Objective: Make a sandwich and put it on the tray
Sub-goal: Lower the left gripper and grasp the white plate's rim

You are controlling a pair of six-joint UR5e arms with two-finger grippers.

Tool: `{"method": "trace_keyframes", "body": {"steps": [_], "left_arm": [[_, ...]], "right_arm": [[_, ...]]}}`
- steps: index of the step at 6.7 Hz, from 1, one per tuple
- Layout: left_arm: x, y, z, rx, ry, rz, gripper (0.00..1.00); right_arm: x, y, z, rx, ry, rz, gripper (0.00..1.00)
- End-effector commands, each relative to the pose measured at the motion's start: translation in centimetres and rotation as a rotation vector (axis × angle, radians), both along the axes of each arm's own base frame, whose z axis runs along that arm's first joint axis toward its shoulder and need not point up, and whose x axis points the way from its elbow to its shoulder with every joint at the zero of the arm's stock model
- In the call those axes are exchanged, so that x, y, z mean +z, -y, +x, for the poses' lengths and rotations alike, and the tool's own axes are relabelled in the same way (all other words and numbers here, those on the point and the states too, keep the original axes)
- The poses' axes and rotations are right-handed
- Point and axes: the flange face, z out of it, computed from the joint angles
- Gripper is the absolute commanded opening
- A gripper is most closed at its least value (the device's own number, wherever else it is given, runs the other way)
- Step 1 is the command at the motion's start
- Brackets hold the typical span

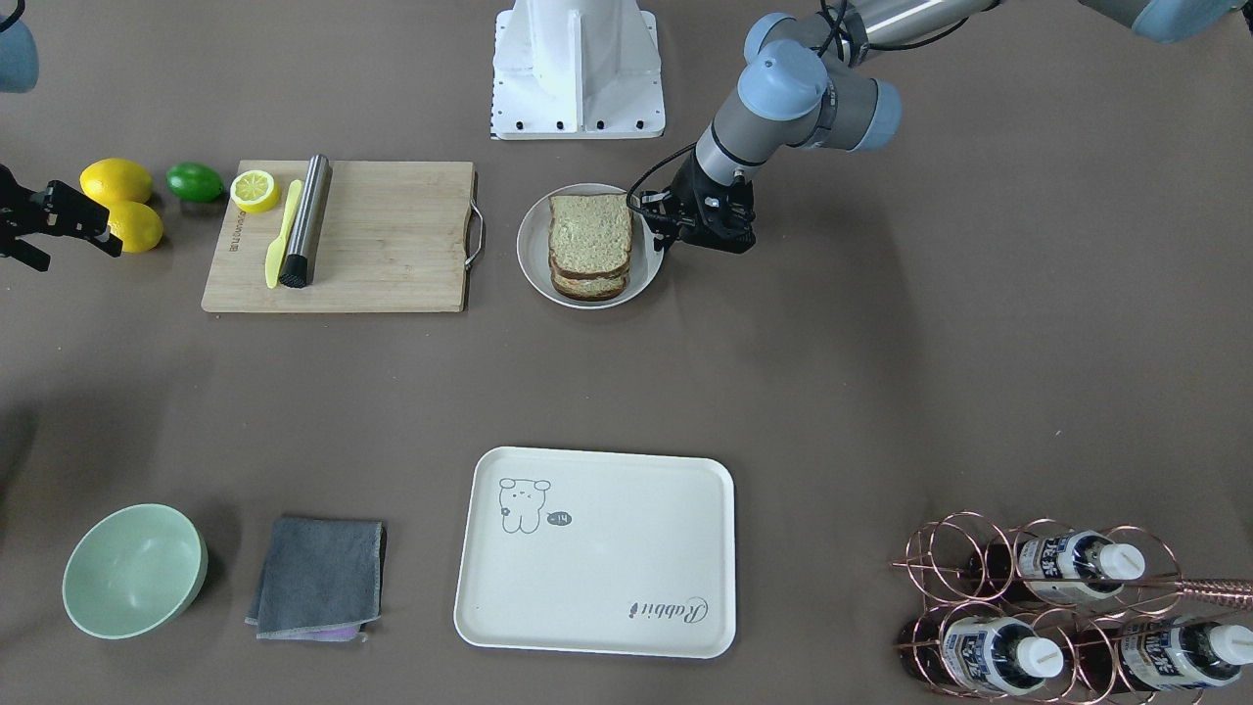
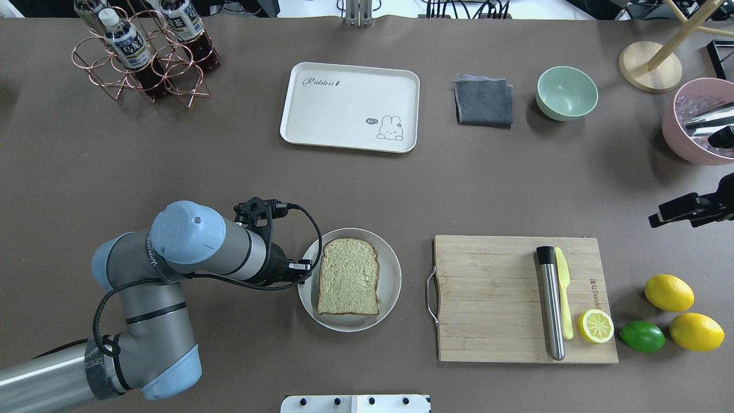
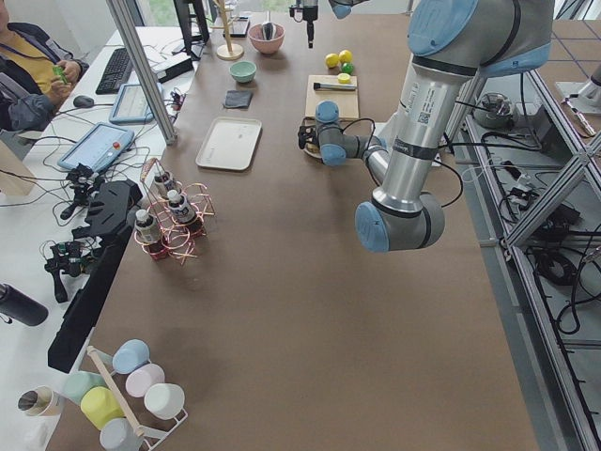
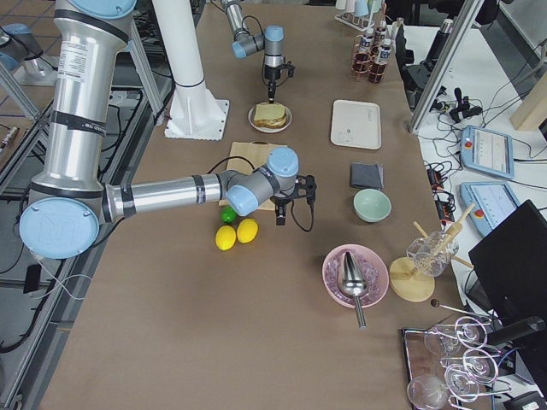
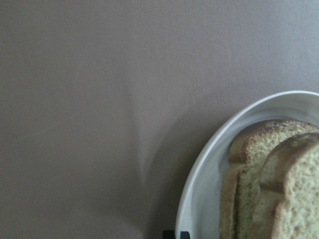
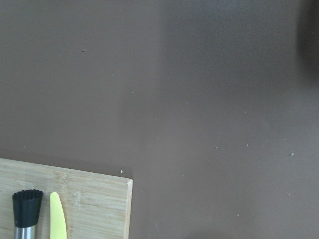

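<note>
The sandwich (image 1: 589, 237) is a stack of brown-crusted speckled bread slices on a round white plate (image 1: 533, 264); no egg shows. It also shows in the overhead view (image 2: 348, 276) and the left wrist view (image 5: 279, 189). My left gripper (image 1: 654, 217) is low at the plate's rim on the robot's left side (image 2: 304, 267). Its tips look shut and sit right at the rim; I cannot tell whether they pinch it. The cream tray (image 2: 344, 109) lies bare across the table. My right gripper (image 2: 697, 209) hovers beyond the cutting board; its jaws are open.
A wooden cutting board (image 2: 493, 298) holds a steel muddler (image 2: 550, 304), a yellow knife and a lemon half. Two lemons (image 2: 682, 312) and a lime lie beside it. A grey cloth (image 2: 483, 102), a green bowl (image 2: 566, 93), a bottle rack (image 2: 143, 51) and a pink bowl (image 2: 697, 123) line the far side.
</note>
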Motion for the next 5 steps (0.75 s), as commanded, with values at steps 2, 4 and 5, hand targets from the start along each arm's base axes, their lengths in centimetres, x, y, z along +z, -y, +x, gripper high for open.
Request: {"method": "trace_keyframes", "body": {"steps": [2, 4, 5], "left_arm": [[-0.4, 0.1, -0.5, 0.0, -0.018, -0.007, 0.0], [-0.7, 0.7, -1.3, -0.028, -0.068, -0.02, 0.0], [-0.8, 1.3, -1.7, -0.04, -0.075, -0.021, 0.0]], "right_arm": [[-1.1, -0.2, 0.4, -0.001, 0.022, 0.01, 1.0], [-1.5, -0.2, 0.3, -0.003, 0.025, 0.019, 1.0], [-1.7, -0.2, 0.2, -0.005, 0.027, 0.021, 1.0]]}}
